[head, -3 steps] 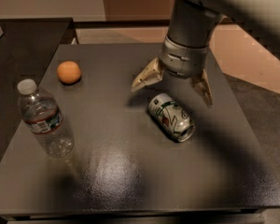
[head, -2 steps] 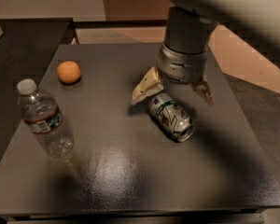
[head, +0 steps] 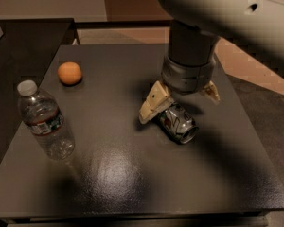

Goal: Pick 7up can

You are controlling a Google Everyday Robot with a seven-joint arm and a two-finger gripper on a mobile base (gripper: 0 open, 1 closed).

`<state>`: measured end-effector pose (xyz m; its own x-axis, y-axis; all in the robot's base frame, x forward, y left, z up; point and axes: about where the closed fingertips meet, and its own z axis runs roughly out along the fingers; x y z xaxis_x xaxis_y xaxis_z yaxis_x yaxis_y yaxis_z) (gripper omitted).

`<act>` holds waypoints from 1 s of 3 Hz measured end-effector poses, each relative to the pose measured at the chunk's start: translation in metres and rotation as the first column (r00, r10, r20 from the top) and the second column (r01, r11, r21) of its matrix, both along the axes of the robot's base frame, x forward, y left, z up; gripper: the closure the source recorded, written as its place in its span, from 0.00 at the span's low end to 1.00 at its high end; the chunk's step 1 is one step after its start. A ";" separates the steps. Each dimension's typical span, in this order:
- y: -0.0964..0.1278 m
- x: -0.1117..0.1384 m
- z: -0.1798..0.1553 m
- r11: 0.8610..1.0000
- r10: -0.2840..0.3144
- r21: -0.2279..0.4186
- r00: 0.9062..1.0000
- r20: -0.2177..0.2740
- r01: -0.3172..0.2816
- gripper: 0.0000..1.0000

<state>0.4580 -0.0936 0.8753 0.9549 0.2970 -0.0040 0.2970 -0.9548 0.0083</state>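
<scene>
Single camera view of a dark surface [head: 132, 178] with three objects and the robot's arm [head: 227, 8] entering from the upper right. The arm's grey cylindrical wrist [head: 187, 72] points downward and ends in the claw [head: 179, 107], which sits low over the middle-right part of the surface.

The claw is released: its two cream-coloured fingers [head: 153, 103] are spread wide apart, one on each side of the wrist. The finger on the view's left slants down and outward, and its tip reaches close to the surface. The opposite finger shows only as a short stub behind the wrist.

The 7up can [head: 179, 123] lies on its side on the surface, directly beneath the claw and slightly nearer the camera than the wrist. Its silver body with red and green markings points its round end toward the lower right of the view. The can lies between the spread fingers. The left-side finger is just beside its upper end; whether they touch cannot be told. Nothing is gripped.

A clear plastic water bottle [head: 45, 122] with a white cap stands upright well apart from the claw, far to its left in the view and near the surface's edge. An orange [head: 69, 73] rests on the surface to the claw's left and farther from the camera, behind the bottle. Both objects are well apart from the can.
</scene>
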 end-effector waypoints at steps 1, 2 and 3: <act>-0.005 0.004 -0.011 0.997 0.079 -0.008 0.997 -0.017 -0.079 0.00; -0.006 0.007 -0.021 0.995 0.102 0.000 0.994 -0.044 -0.102 0.00; -0.005 0.009 -0.032 0.994 0.112 0.008 0.991 -0.067 -0.112 0.00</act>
<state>0.4666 -0.0990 0.8432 0.9130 0.4025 -0.0661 0.4022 -0.9154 -0.0192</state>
